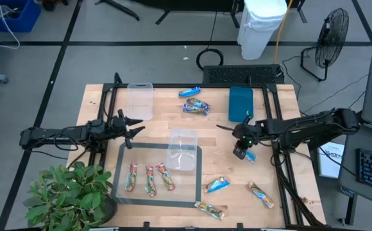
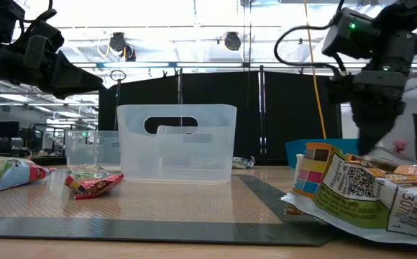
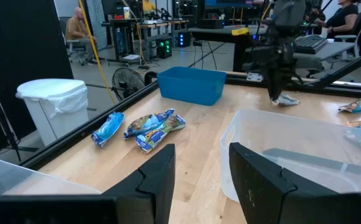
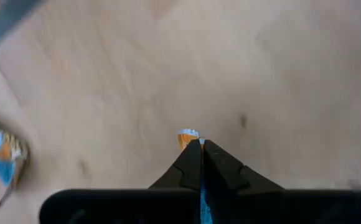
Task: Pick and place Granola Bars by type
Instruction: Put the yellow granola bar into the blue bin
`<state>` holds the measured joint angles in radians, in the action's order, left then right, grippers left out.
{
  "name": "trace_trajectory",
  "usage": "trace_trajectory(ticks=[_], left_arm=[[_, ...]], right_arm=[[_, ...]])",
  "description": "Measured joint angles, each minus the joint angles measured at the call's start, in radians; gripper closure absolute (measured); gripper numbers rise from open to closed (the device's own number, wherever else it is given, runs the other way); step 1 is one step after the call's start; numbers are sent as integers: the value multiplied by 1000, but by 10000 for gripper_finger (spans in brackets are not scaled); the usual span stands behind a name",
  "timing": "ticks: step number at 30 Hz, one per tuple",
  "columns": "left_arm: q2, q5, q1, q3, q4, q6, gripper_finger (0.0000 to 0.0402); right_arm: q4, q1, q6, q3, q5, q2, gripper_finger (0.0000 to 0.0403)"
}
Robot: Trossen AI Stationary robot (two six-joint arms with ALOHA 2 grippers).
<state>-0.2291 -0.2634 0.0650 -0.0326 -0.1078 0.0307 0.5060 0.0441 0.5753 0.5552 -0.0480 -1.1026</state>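
My right gripper (image 1: 240, 152) (image 4: 201, 149) is over the table's right half, in front of the teal tray (image 1: 240, 102), shut on a blue granola bar (image 1: 251, 156). My left gripper (image 1: 135, 131) (image 3: 200, 165) waits open above the table's left side, facing a clear tub (image 1: 183, 149) that stands on the grey mat. Three red-and-green bars (image 1: 149, 179) lie on the mat. A blue bar (image 1: 189, 92) and two tan-teal bars (image 1: 196, 107) lie near the far edge. Another blue bar (image 1: 217, 185) and two tan ones (image 1: 261, 194) (image 1: 210, 209) lie near the front. My right gripper pinches the blue bar between its two shut fingers, coming from above and pointing down. Only the wrapper's orange-and-blue end (image 4: 188, 135) shows past the fingertips. In the left wrist view the bar (image 3: 286, 99) hangs below the fingers; whether it touches the table I cannot tell.
A second clear tub (image 1: 140, 99) stands at the far left of the table. A potted plant (image 1: 67, 196) fills the near left corner. Black frame rails (image 1: 279, 173) run along the table's sides. Bare wood lies between the mat and the right rail.
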Motion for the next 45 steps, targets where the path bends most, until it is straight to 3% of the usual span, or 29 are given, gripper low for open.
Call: trace_trajectory(ticks=[6,34,45], left_arm=[[0,0,0,0,0,0,245],[0,0,0,0,0,0,245],[0,0,0,0,0,0,245]], right_arm=[[-118,48,-112,0,52,38,402],[-675,304,-577,0,50,131,403],[-793,405,-701,0,47,148,403]])
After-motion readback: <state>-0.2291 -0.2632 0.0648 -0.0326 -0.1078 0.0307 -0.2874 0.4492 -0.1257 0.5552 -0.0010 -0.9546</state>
